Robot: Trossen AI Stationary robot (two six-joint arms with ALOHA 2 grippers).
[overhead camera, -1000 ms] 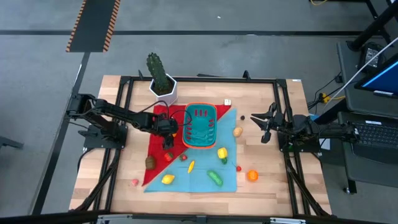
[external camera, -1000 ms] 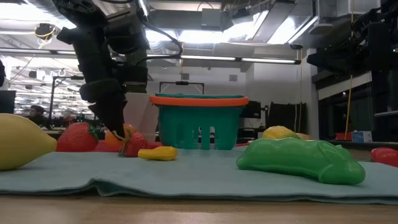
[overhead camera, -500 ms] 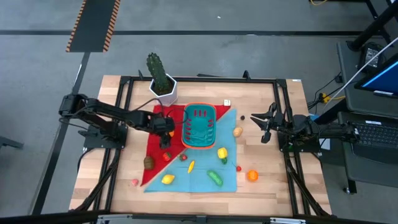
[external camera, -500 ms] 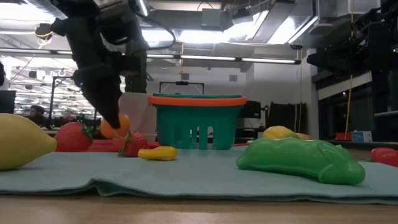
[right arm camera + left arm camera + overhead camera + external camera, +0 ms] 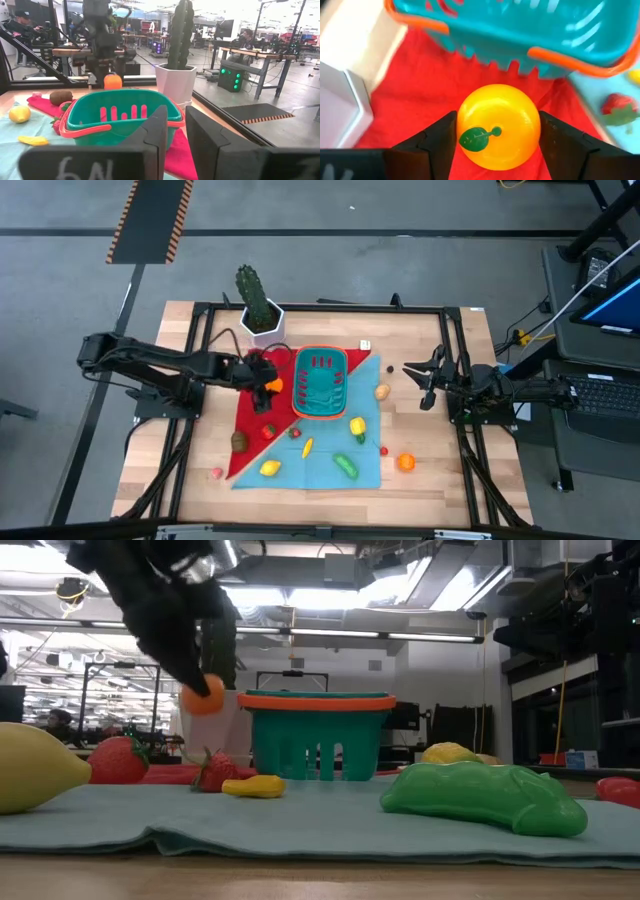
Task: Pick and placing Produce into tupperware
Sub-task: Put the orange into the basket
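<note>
**Left hand has the orange off the cloth, level with the tupperware rim**

Left to right. Left hand (image 5: pixel 268 384) is clamped on the toy orange (image 5: pixel 273 385); in the left wrist view both fingers (image 5: pixel 436 142) press its sides, leaf sticker facing the camera. A second ago the orange sat down on the red cloth (image 5: pixel 252 420) by the strawberry (image 5: pixel 216 771); half a second ago it was just off the cloth; now the low view shows it up at rim height, beside the tupperware (image 5: pixel 321 381) but not over it. So the grasp held and the lift is done. What's left is, by my read, a short carry across the near rim, then release.

Tupperware looks empty in the right wrist view. Rest of the produce lies loose on the cloths: kiwi (image 5: pixel 241 440), lemon (image 5: pixel 269 468), banana (image 5: pixel 307 447), green pepper (image 5: pixel 346 466), another orange (image 5: pixel 406 462) on bare tabletop (image 5: pixel 430 480).

Right hand (image 5: pixel 424 383) waits well right of the tupperware, fingers apart, holding nothing.
</note>
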